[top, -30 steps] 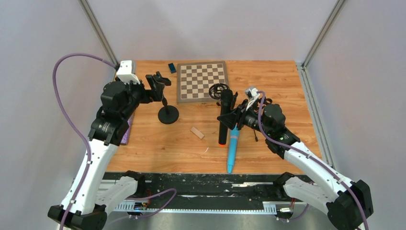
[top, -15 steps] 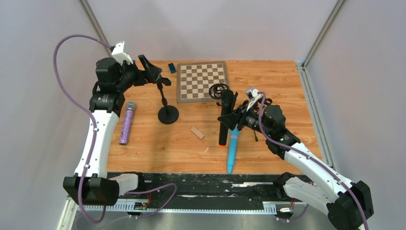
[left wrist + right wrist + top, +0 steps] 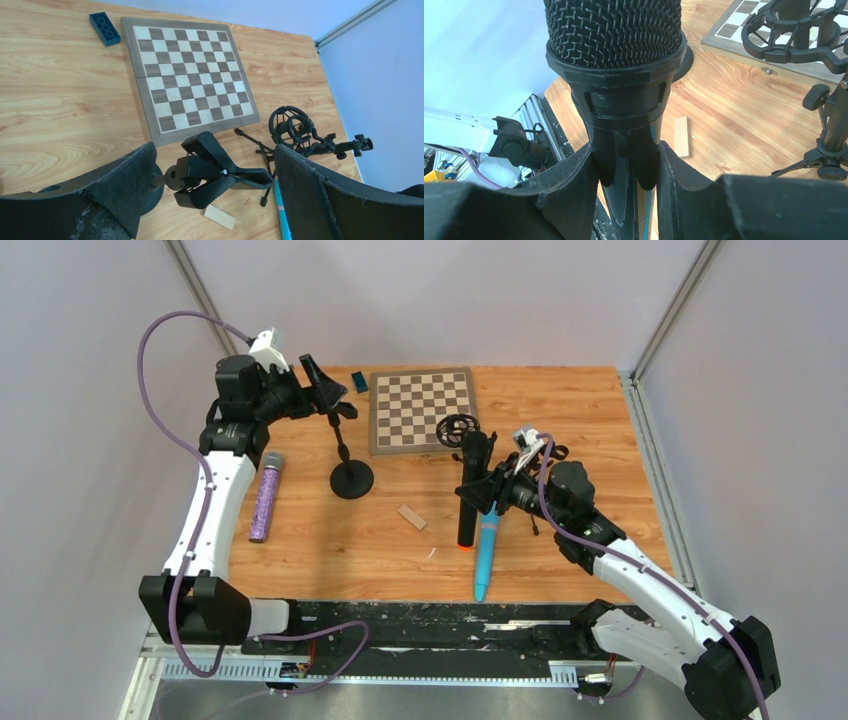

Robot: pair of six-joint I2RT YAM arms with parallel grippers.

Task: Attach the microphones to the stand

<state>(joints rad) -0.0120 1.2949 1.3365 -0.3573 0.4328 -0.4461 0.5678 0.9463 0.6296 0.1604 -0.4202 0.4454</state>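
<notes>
- Movement is confined to the left side: the left hand (image 3: 322, 386) has been moving toward the far side of the table (image 3: 580, 420) over the last second and is now hanging high at the far left, jaws standing wide and carrying nothing.
- That move is leaving the purple microphone (image 3: 265, 497) uncovered, lying flat along the left edge with its grille to the far side, not picked up.
- In the left wrist view the clip (image 3: 210, 170) of the round-base stand (image 3: 351, 479) is sitting between the wide fingers (image 3: 125, 185); no contact is showing. Judgement: this arm is probably lining up to steady or squeeze the clip.
- The right hand (image 3: 490, 490) is staying put, gripping the black microphone (image 3: 468, 490) just below its grille, orange end pointing down and toward the near side; whether that end is touching the table cannot be told.
- The light blue microphone (image 3: 486, 550) is lying just beside that orange end, running toward the near edge.
- No microphone is sitting in a stand yet.
- Surroundings: a shock mount (image 3: 458, 427) on a tripod is standing just beyond the black microphone, by the chessboard (image 3: 423, 410); a blue brick (image 3: 359, 381) and a wooden block (image 3: 411, 517) are lying loose.
- Obstruction: the tripod legs and shock mount are crowding the right hand's working space.
</notes>
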